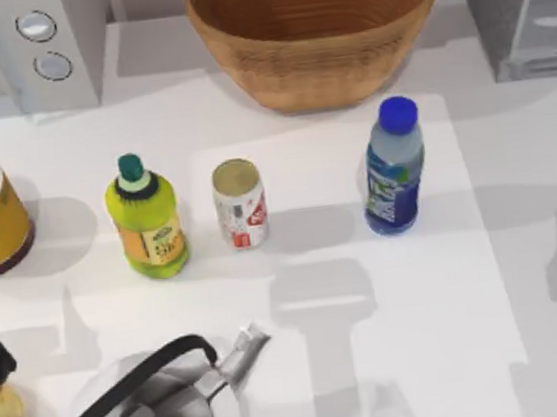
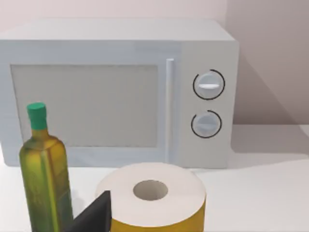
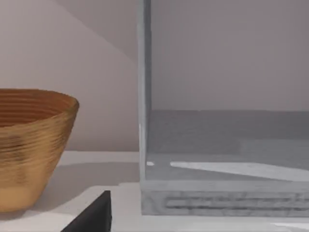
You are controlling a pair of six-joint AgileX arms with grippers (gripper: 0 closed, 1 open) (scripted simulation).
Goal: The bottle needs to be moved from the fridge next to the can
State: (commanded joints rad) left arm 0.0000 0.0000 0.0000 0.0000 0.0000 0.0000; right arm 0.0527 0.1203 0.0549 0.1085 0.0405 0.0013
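We see a clear plastic bottle [image 1: 392, 170] with blue cap and blue-green label, a gold-topped white-and-red tin can [image 1: 240, 204], and a ribbed tan woven basket [image 1: 314, 25].

— What do we make of the surfaces here?

— We see the bottle [image 1: 393, 168] as clear, glossy plastic with a smooth blue cap, and the can [image 1: 240, 204] as tin with a dull gold top and a paper-like label. The yellow-green bottle [image 1: 146, 219] looks like shiny plastic too.

— And the bigger things?

— The basket [image 1: 315, 25] reads as woven, ribbed and matt. The fridge [image 1: 515, 2] has a speckled, stone-like grey shell and a smooth pale inner panel. The kettle [image 1: 170, 407] is polished metal — mirror-bright — with a matt black handle. The microwave [image 2: 116, 92] is smooth and matt, and so is our white worktop [image 1: 390, 306].
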